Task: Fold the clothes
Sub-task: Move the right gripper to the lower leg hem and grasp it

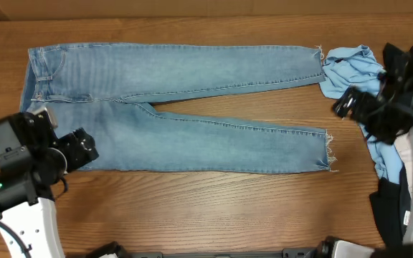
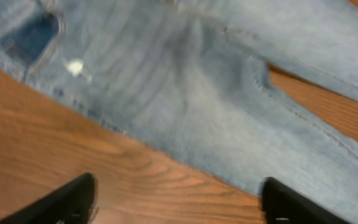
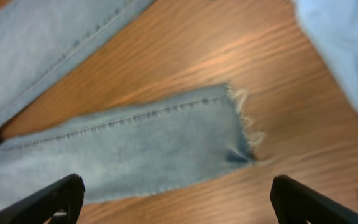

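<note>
The light-blue jeans (image 1: 171, 107) lie flat on the wooden table, waist at the left, both legs stretched right with frayed hems. My left gripper (image 1: 84, 149) is open and empty at the jeans' near left edge, by the hip. The left wrist view shows the hip and crotch seam (image 2: 197, 87) ahead of its open fingers (image 2: 179, 202). My right gripper (image 1: 346, 104) is open and empty above the table right of the hems. The right wrist view shows the frayed hem of one leg (image 3: 185, 137) just ahead of its open fingers (image 3: 179, 202).
A light-blue shirt (image 1: 350, 68) lies bunched at the far right, touching the upper leg's hem; it also shows in the right wrist view (image 3: 347, 43). Dark and pale garments (image 1: 393, 208) are piled at the right edge. Bare wood (image 1: 214, 215) lies in front of the jeans.
</note>
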